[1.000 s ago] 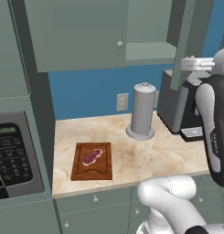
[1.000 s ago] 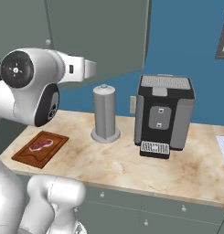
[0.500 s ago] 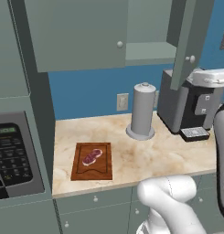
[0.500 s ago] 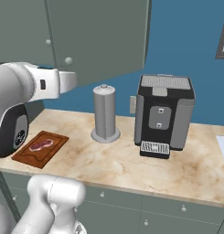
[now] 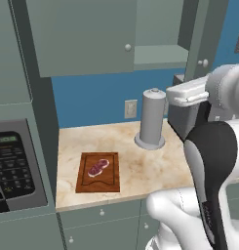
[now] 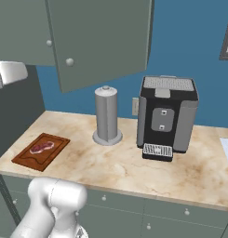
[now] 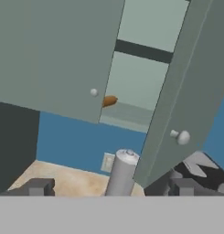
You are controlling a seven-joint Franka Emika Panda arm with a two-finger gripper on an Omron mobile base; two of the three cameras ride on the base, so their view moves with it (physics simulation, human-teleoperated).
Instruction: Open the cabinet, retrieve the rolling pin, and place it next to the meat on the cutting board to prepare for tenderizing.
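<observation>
Counter: beige marbled top (image 5: 140, 166), blue wall behind, grey-green drawers (image 6: 148, 209) below the front edge. A white wall outlet (image 5: 130, 108) sits on the blue wall just left of a grey cylindrical canister (image 5: 152, 117), which stands upright on a round base mid-counter. To the right of the canister stands a black and grey coffee machine (image 6: 167, 116). At far left, a tall unit carries a black oven panel (image 5: 13, 166).

The cutting board (image 5: 97, 172) lies flat at the left end of the counter, near the front edge. The meat (image 5: 98, 167) rests on the board's far half, well inside the groove.

The cabinet (image 5: 91, 34) hangs above the counter. Its left door is shut, knob (image 5: 128, 47) at the lower right corner. Its right door (image 7: 186, 91) is swung open; in the hand view the shelves show through the gap between the doors. A brown rounded end of the rolling pin (image 7: 109, 100) pokes out past the edge of the left door on the lower shelf; the rest is hidden behind that door.

Arm: white links rise at the right of the left base view, the forearm level at about canister-top height. The gripper (image 7: 109, 187) points forward toward the cabinet opening, well short of it. Its two dark fingertips (image 7: 38, 186) stand wide apart with nothing between them.
</observation>
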